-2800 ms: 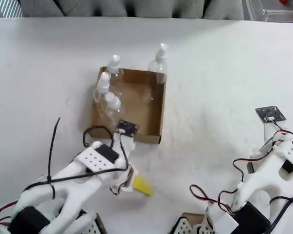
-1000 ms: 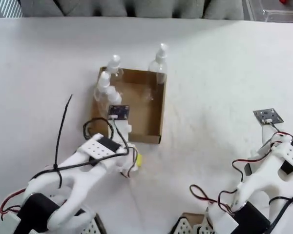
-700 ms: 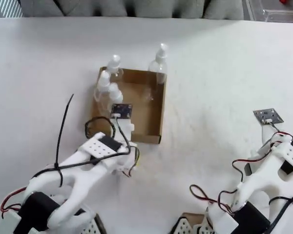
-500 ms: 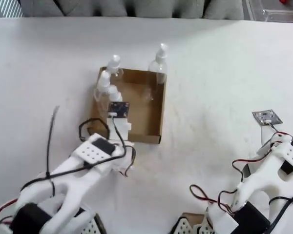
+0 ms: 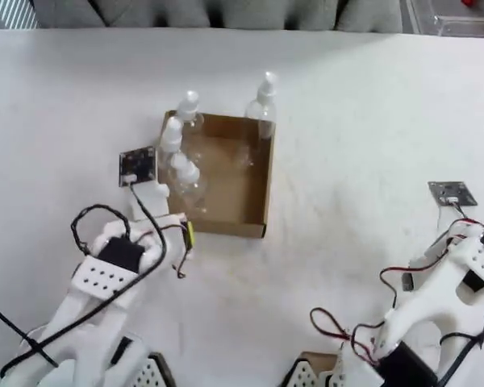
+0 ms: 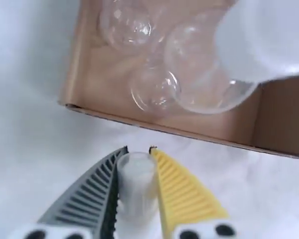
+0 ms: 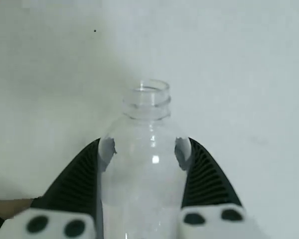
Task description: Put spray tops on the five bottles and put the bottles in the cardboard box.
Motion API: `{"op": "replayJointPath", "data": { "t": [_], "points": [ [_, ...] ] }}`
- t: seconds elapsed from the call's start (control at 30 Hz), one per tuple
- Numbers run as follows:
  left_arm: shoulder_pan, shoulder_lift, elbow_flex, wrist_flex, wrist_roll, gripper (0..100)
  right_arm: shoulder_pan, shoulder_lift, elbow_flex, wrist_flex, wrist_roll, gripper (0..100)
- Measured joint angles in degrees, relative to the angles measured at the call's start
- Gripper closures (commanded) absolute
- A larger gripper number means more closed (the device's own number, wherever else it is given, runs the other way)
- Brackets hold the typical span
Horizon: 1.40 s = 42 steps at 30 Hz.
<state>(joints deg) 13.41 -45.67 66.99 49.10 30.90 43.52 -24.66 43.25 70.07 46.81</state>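
The cardboard box (image 5: pixel 268 185) sits mid-table with several clear bottles standing in it, each capped by a white spray top (image 5: pixel 182 166). In the left wrist view the box (image 6: pixel 281 124) lies just beyond my left gripper (image 6: pixel 138 149), which is shut on a white spray top (image 6: pixel 135 179). From above, this gripper (image 5: pixel 185 235) hovers at the box's near left corner. My right gripper (image 7: pixel 144 144) is shut around a clear bottle (image 7: pixel 147 164) with an open, topless neck, held over bare table. The right arm (image 5: pixel 436 290) stands at the lower right.
White tablecloth (image 5: pixel 363 137) surrounds the box, with open room to its right and behind it. A clear plastic container (image 5: pixel 452 16) sits at the far right corner. A small brown object (image 5: pixel 315 359) lies at the near edge between the arms.
My left arm came up to the box's front edge, then swung left, so its wrist now sits left of the box. The right arm barely shifted.
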Motion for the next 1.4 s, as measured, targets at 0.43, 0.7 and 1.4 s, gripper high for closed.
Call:
{"op": "replayJointPath", "data": {
  "t": [0.43,0.7,1.4],
  "points": [
    [-0.5,-0.2,1.4,0.0,-0.2,98,7.6,-3.0,2.6,-14.1,-0.3,98.0],
    [-0.5,-0.2,2.1,0.0,-3.6,98,8.0,13.2,2.6,-26.2,-0.2,79.7],
    [-0.5,-0.2,2.5,0.0,-4.5,98,9.4,20.6,-10.8,-10.1,2.8,74.4]
  ]
}}
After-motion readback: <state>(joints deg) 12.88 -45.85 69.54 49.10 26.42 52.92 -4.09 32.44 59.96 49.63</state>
